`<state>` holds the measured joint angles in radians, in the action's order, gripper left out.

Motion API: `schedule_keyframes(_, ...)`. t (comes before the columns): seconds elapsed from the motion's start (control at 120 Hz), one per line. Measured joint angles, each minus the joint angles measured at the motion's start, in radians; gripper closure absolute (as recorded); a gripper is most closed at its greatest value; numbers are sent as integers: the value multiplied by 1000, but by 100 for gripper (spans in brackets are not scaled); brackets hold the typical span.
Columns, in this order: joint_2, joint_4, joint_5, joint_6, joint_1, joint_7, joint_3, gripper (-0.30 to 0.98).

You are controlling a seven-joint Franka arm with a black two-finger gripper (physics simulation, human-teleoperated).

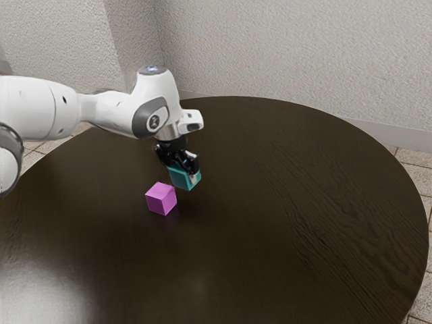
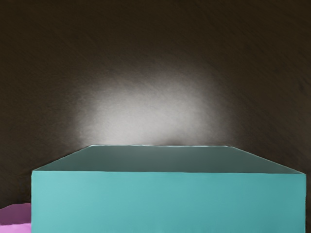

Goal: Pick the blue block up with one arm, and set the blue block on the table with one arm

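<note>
Pink block (image 1: 160,199) near blue block (image 1: 181,177)

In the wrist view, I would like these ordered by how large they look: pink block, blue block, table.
Largest to smallest, by visible part:
Table
Blue block
Pink block, cut off by the view's edge

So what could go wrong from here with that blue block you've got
Two things, as I see it. The pink block is close beside the blue block, so setting mine down without moving away first might bump or nudge it. And the blue block seems to be off the table, gripped by my tool, so a slip or an early release could drop it and leave it askew.
</note>
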<state>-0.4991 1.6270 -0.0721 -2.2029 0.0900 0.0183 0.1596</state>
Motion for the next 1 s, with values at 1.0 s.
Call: schedule_keyframes(1.0,478,-83,92,416,317,193,18,2)
